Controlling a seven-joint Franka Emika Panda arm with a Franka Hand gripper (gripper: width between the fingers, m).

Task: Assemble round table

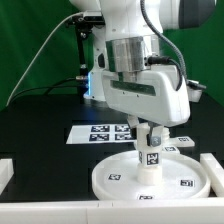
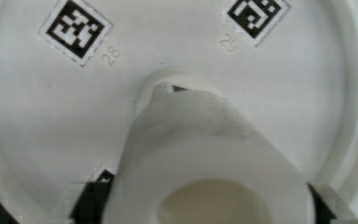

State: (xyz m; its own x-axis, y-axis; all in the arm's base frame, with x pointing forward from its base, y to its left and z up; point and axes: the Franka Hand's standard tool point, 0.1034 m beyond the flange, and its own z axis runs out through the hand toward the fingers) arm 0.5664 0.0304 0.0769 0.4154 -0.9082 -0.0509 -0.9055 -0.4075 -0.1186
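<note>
The large round disc [image 1: 120,178] lies flat at the front of the black table, with tags on its face. The short white post [image 1: 151,160] stands upright near the disc's middle. My gripper [image 1: 148,138] comes down from above and is shut on the post's upper part. In the wrist view the post [image 2: 202,140] runs from between my dark fingers [image 2: 101,197] down to the disc [image 2: 158,60]. Its hollow top end shows between the fingers. The cross-shaped base is partly in view behind the disc.
The marker board [image 1: 100,131] lies flat on the table behind the disc. White border rails run along the front edge [image 1: 20,205] and the exterior view's right side [image 1: 190,140]. A green backdrop stands behind the arm.
</note>
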